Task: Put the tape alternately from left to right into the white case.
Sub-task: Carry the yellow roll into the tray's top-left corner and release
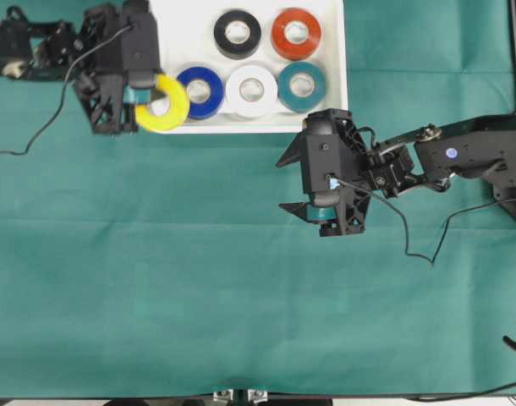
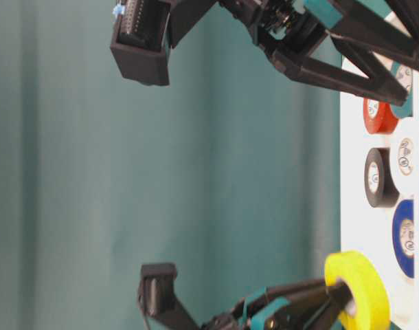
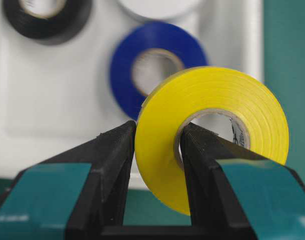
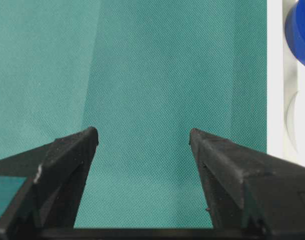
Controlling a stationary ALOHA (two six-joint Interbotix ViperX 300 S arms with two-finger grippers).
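Note:
My left gripper [image 1: 150, 100] is shut on the yellow tape [image 1: 165, 105], with one finger in its core and one on its outer wall [image 3: 157, 131]. The roll hangs tilted over the front left corner of the white case [image 1: 180, 41]. In the case lie the black [image 1: 237, 33], red-orange [image 1: 295, 33], blue [image 1: 200, 91], white [image 1: 251, 90] and teal [image 1: 302, 86] rolls. My right gripper [image 1: 283, 184] is open and empty over the green cloth, just in front of the case [image 4: 142, 136].
Green cloth [image 1: 199, 296] covers the table around the case. A black cable [image 1: 46, 127] loops left of the left arm, and another [image 1: 410, 237] trails under the right arm. The case rim [image 4: 275, 75] shows at the right of the right wrist view.

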